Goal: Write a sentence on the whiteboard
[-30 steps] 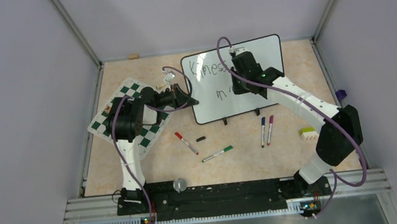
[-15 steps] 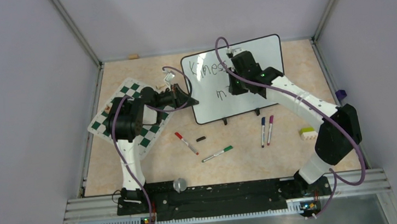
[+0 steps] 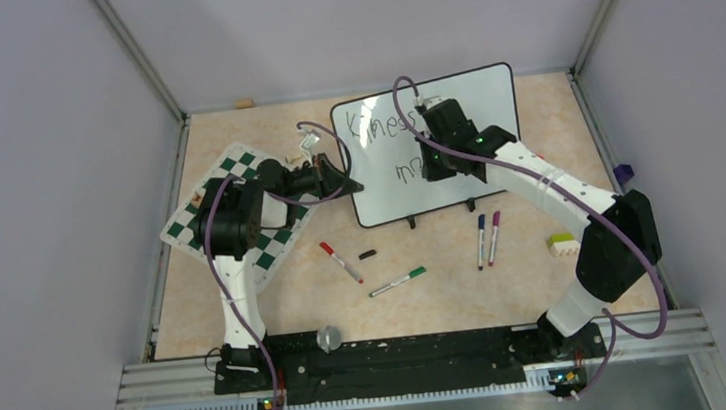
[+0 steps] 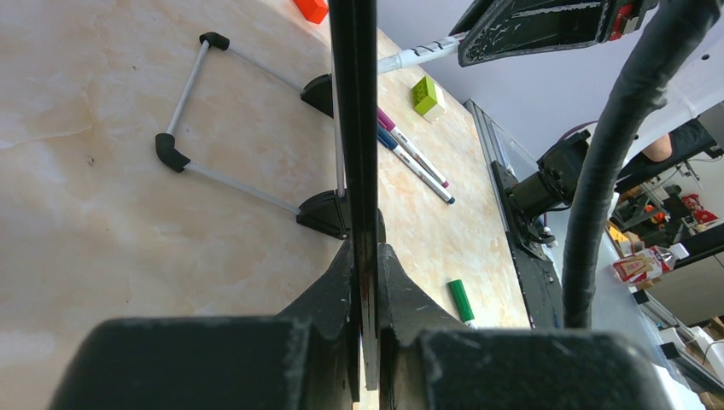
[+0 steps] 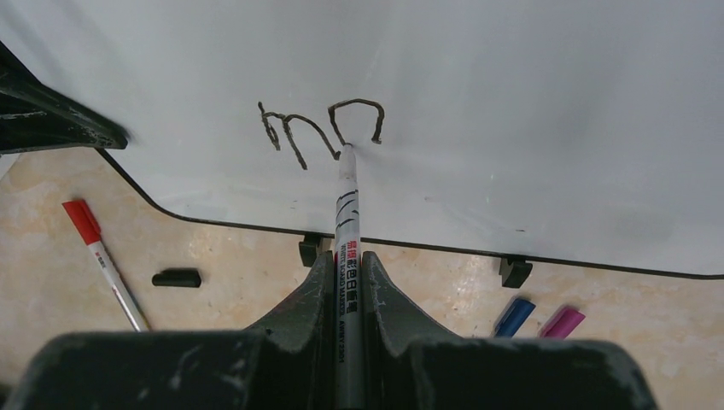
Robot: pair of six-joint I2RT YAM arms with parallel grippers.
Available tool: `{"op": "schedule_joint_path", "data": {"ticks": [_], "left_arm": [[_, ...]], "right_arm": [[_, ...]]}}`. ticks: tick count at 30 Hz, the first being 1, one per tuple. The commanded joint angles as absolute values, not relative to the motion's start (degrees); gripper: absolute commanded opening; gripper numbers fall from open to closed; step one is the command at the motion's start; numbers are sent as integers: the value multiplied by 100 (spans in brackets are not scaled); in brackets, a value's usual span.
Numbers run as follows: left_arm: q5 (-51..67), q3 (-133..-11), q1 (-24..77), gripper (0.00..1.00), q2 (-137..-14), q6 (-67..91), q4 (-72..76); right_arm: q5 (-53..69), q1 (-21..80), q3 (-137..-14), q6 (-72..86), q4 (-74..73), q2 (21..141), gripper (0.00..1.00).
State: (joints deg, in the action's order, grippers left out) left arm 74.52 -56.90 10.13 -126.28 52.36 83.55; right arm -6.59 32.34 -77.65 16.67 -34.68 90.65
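The whiteboard point(image 3: 471, 114) stands tilted at the back centre of the table. Black writing point(image 3: 382, 128) on its top line reads roughly "Kiness"; below it is an "m" and part of another letter point(image 5: 320, 128). My right gripper point(image 5: 348, 265) is shut on a black whiteboard marker point(image 5: 346, 222), whose tip touches the board at the end of the second line. My left gripper point(image 4: 364, 256) is shut on the whiteboard's left edge point(image 4: 354, 102) and holds it. In the top view the right gripper point(image 3: 432, 158) hides part of the writing.
A green-and-white chess mat point(image 3: 239, 212) lies at the left under the left arm. On the table in front of the board lie a red marker point(image 3: 341, 261), a black cap point(image 3: 368, 254), a green marker point(image 3: 397, 281), blue point(image 3: 481, 241) and magenta point(image 3: 494, 238) markers, and a lime block point(image 3: 563, 243).
The right gripper has shifted a little down along the board with the marker, and the second-line writing has grown. The left arm has not moved.
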Motion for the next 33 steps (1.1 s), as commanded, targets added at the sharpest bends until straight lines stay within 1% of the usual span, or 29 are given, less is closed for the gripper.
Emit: {"op": "schedule_joint_path", "data": {"ticks": [1, 6, 21, 26, 33], "left_arm": [[7631, -5748, 1006, 0, -12429, 4887, 9281], [7626, -5757, 1011, 0, -12434, 4895, 9281], [7666, -5774, 1011, 0, -12430, 4905, 9281], [7664, -5777, 1011, 0, -12430, 4914, 9281], [7664, -5775, 1011, 0, -12424, 4914, 9281]], "right_arm": [[-1000, 3153, -7814, 1651, -3404, 9042, 0], [-1209, 3100, -7936, 1672, -3403, 9080, 0], [-1147, 3008, -8393, 1659, -3304, 9246, 0], [-1104, 3008, -8327, 1685, -3303, 9233, 0], [-1078, 3006, -7921, 1735, -3311, 9080, 0]]}}
